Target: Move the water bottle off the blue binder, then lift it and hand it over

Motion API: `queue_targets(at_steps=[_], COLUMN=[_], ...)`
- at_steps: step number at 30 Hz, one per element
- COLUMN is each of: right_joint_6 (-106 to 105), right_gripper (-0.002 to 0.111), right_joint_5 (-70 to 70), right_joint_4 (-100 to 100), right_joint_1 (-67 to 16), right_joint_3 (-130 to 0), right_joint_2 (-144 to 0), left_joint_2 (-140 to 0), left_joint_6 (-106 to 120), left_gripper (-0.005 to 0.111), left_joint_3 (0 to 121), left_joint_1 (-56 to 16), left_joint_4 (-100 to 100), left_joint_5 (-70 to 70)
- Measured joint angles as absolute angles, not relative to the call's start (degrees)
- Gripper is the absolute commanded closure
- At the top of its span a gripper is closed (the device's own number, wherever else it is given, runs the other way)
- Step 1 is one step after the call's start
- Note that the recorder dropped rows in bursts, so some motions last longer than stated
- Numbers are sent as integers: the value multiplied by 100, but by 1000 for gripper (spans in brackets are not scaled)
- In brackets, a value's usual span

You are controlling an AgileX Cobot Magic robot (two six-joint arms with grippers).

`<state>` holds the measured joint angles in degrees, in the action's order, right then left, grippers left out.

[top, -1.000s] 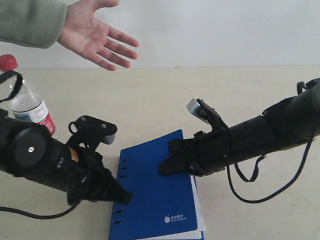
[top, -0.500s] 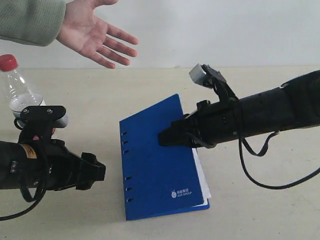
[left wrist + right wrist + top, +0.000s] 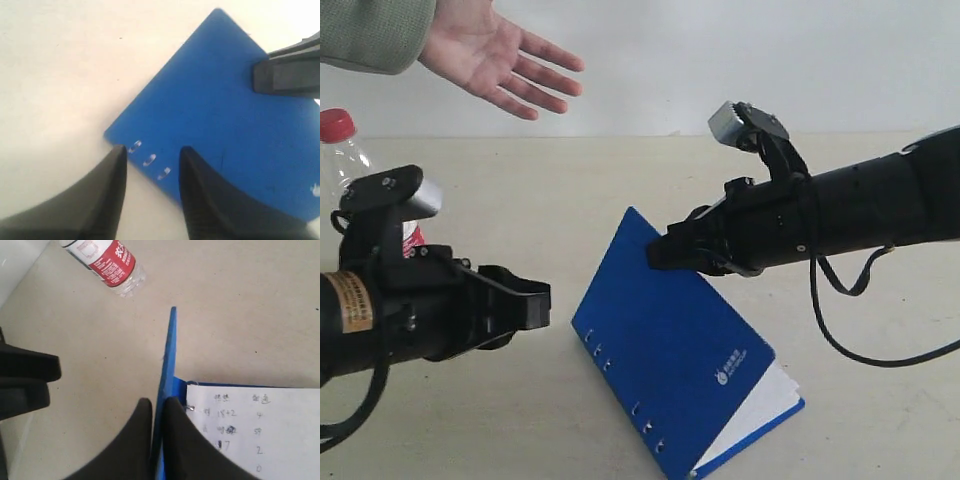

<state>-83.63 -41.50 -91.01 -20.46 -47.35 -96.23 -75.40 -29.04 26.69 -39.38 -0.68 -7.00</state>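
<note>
The blue binder (image 3: 670, 350) is tilted up, its far edge off the table. My right gripper (image 3: 656, 254) is shut on that raised cover edge (image 3: 167, 355), one finger on each side, with the white pages (image 3: 255, 430) exposed beside it. The water bottle (image 3: 342, 158) stands on the table at the far left, off the binder and partly hidden behind my left arm. Its red and white label (image 3: 106, 261) shows in the right wrist view. My left gripper (image 3: 534, 300) hovers open just left of the binder's holed edge (image 3: 149, 161), nothing between its fingers (image 3: 116, 170).
A person's open hand (image 3: 495, 55) in a green sleeve is held out, palm up, above the table's far left. Beige tabletop (image 3: 560, 190) stretches between the arms and behind the binder. A black cable (image 3: 850, 330) hangs under my right arm.
My right gripper has raised the binder's far edge higher, and the binder has swung round under it. My left gripper has risen away from the binder's holed edge. The hand has drifted slightly left.
</note>
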Motion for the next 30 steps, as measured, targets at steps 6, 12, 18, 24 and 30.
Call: queue_targets(at_steps=[6,12,18,24,30], right_joint_6=[-7322,-6820,-6098,-5150,-4948], right_gripper=[108,91,49,84,108], right_joint_5=[-3743,-3674,-4435,-5040,-5072], right_joint_4=[-8152,-7621,-6678,-5657,-5333], right_joint_1=[-2046,-2011,-2002,-2170,-2294], right_joint_3=[-4735,-4825,-5194,-5464,-5491], right_joint_2=[-9874,-10146,-10203,-10484,-10786], left_joint_2=[-7240,-7240,-7240,-7240,-7240], left_joint_6=[-2800,-2762,-2751,-2739,-2639], left_gripper=[73,73,73,73,73], left_joint_3=[2374,2020,1991,1982,1982], left_joint_1=[-3938,-3938,-3938,-3938,-3938], left_joint_4=[-105,-105,-105,-105,-105], left_joint_5=[430,573,532,422,400])
